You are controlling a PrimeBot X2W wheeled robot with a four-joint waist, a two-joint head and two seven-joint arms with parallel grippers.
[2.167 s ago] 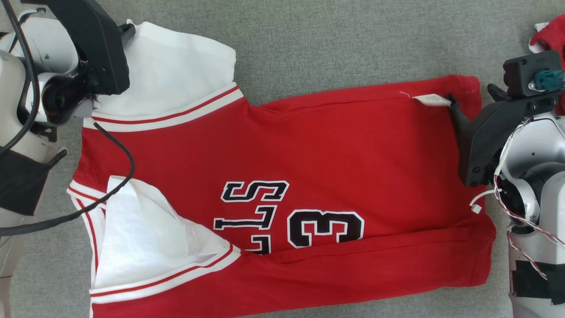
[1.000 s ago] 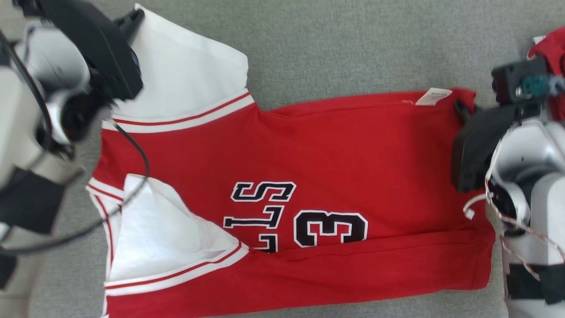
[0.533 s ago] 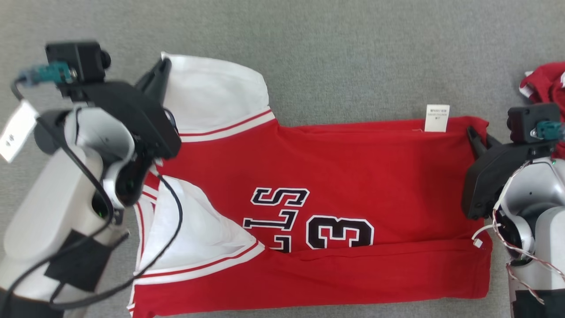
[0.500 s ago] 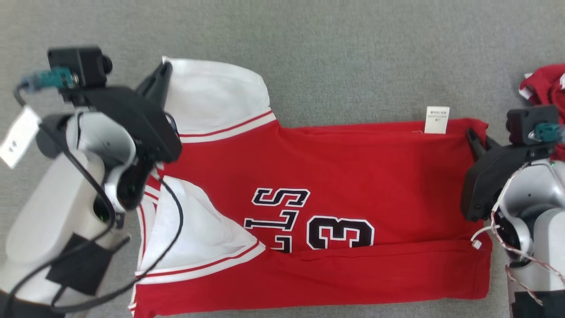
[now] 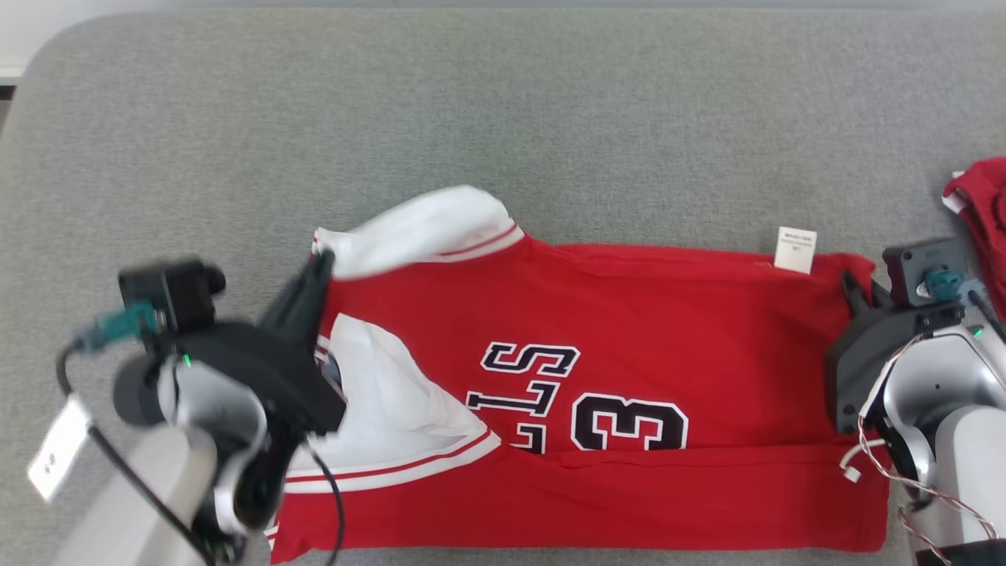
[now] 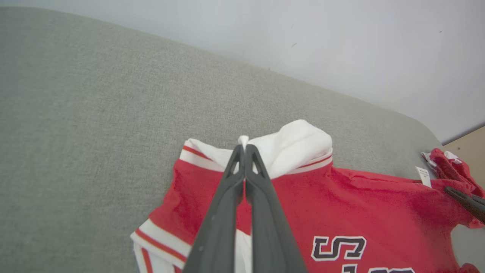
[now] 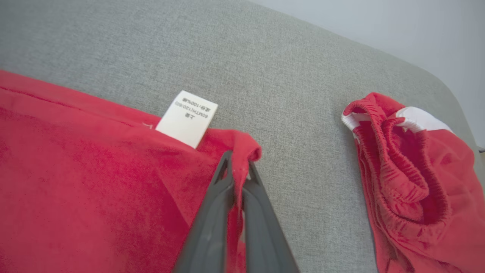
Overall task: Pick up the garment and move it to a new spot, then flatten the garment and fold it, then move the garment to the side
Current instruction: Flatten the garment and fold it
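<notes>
The garment (image 5: pixel 629 330) is a red jersey with white sleeves and black lettering, spread sideways on the grey cushion. My left gripper (image 5: pixel 321 263) is shut on its far white sleeve (image 5: pixel 436 228), which bunches up where it is pinched (image 6: pixel 243 142). At the other end my right gripper (image 5: pixel 853 284) is shut on the far hem corner (image 7: pixel 242 151), lifted a little, just right of a white care label (image 7: pixel 186 118). The near long edge of the garment (image 6: pixel 379 204) is folded over, partly covering the lettering.
A second red and white garment (image 7: pixel 409 167) lies crumpled at the cushion's right edge (image 5: pixel 982 212). Bare grey cushion (image 5: pixel 503 118) stretches beyond the jersey to a pale wall (image 6: pixel 341 38). The cushion's rounded far left corner (image 5: pixel 47 47) is in view.
The head camera has shifted, showing more of the far cushion. My left gripper has pulled the far white sleeve inward, so it now bunches up; the right gripper has closed on the hem corner.
</notes>
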